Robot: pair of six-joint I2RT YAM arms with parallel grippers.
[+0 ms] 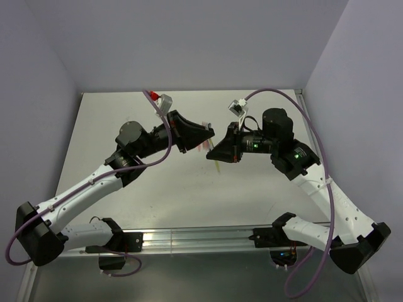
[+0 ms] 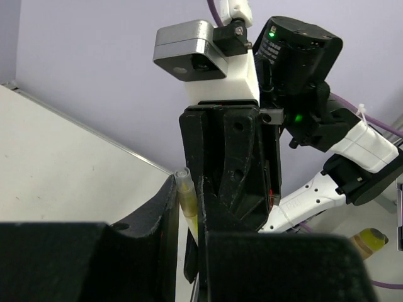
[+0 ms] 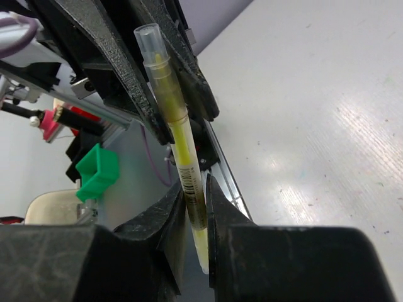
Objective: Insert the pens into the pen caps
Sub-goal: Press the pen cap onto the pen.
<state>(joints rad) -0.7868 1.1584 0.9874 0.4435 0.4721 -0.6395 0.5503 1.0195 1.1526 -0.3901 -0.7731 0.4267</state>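
One yellow pen (image 3: 179, 135) hangs above the counter's (image 1: 189, 201) middle, clenched low by the right end effector (image 3: 192, 214) and, nearer its clear cap (image 3: 148, 39), by the left end effector (image 2: 189, 211). Light, stiff, slick plastic, I'd judge: pinch the barrel squarely or it swivels.

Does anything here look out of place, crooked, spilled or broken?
Nothing stands out. The right tool holds the yellow pen in the air; its clear cap sits in line with the pen, between the fingers of the left tool. I see no spill or damage.
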